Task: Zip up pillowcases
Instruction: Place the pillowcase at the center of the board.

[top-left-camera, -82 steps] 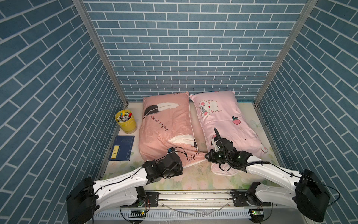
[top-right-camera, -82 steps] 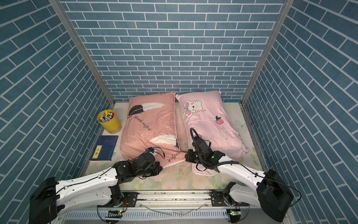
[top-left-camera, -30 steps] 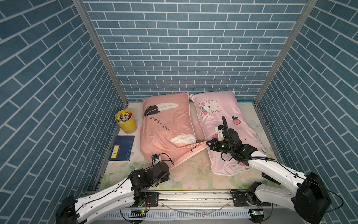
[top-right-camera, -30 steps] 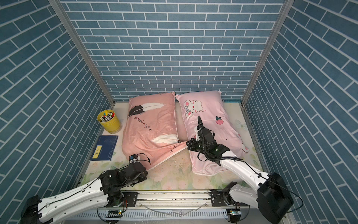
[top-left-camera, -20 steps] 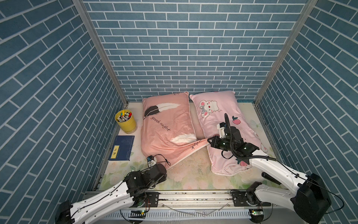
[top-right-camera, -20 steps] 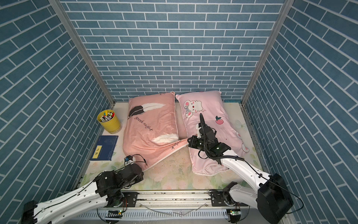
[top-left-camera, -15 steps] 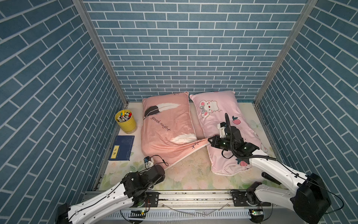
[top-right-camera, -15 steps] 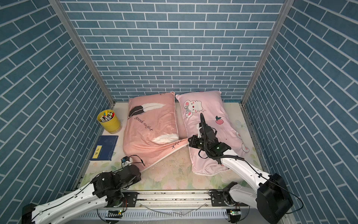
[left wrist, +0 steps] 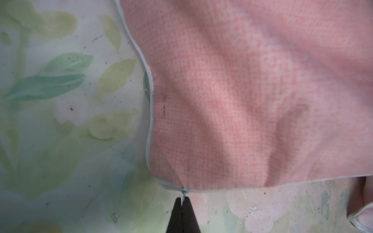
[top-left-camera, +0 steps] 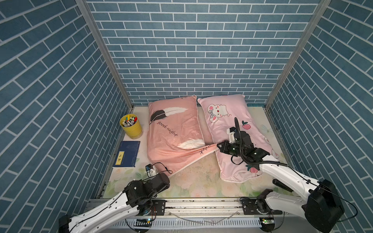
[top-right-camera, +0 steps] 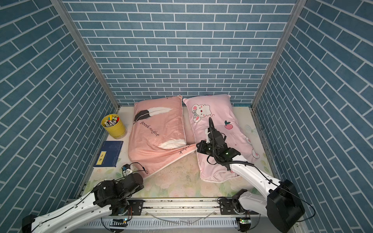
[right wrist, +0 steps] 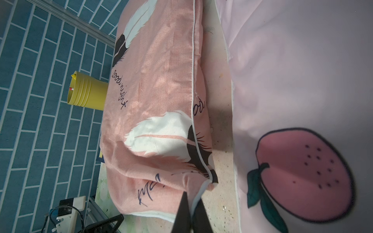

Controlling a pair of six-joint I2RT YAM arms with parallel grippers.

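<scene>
The salmon-pink pillowcase point(top-left-camera: 173, 129) with feathers and "good night" script lies left of the light-pink bunny pillowcase point(top-left-camera: 228, 119) in both top views. My left gripper point(left wrist: 182, 201) is shut on the small zipper pull point(left wrist: 184, 194) at the salmon case's near-left corner, low over the mat point(top-left-camera: 168, 176). My right gripper point(right wrist: 191, 199) is shut on that case's near-right corner point(top-left-camera: 218, 146) and reaches across the bunny pillowcase point(right wrist: 302, 80). The salmon case's near edge point(top-right-camera: 171, 161) runs taut and diagonal between the two grippers.
A yellow cup of markers point(top-left-camera: 130, 126) and a dark blue book point(top-left-camera: 127, 153) sit by the left wall. Blue brick walls close in three sides. A metal rail point(top-left-camera: 201, 203) runs along the front. Floral mat point(top-left-camera: 201, 177) shows between the cases and the rail.
My left gripper has drawn back toward the near left with the zipper pull. My right gripper has moved farther back with the corner, so the salmon case's near edge is now stretched out long.
</scene>
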